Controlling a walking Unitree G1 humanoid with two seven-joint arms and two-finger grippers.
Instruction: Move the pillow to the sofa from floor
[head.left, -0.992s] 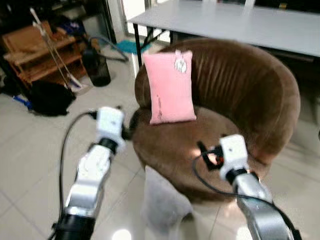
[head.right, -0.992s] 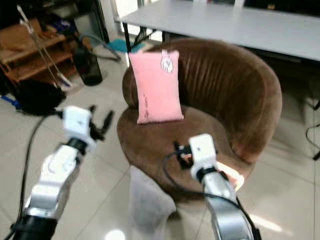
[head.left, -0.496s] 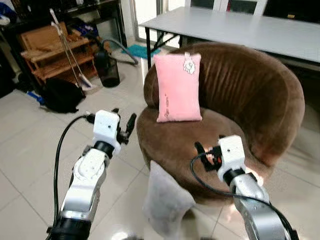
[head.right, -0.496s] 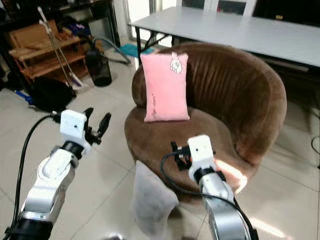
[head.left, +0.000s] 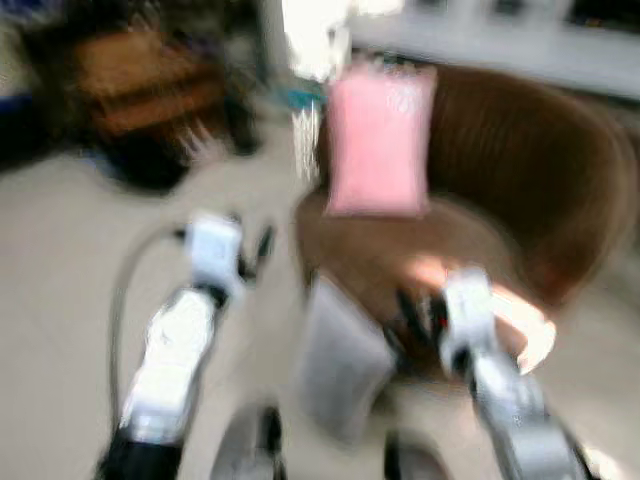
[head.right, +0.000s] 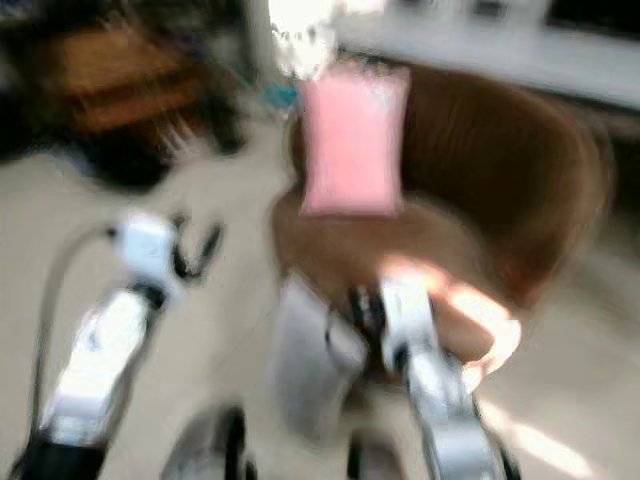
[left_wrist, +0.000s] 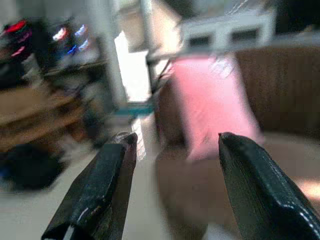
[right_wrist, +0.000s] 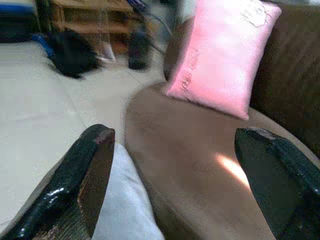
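grey pillow on floor, one pink pillow on sofa — two claws, left claw and right claw, agape, empty.

Both silver arms raised forward, elbows bent, head views motion-blurred. Left gripper held out ahead at left, fingers spread wide, nothing between them. Right gripper out ahead at right, lower, fingers also spread wide, empty.
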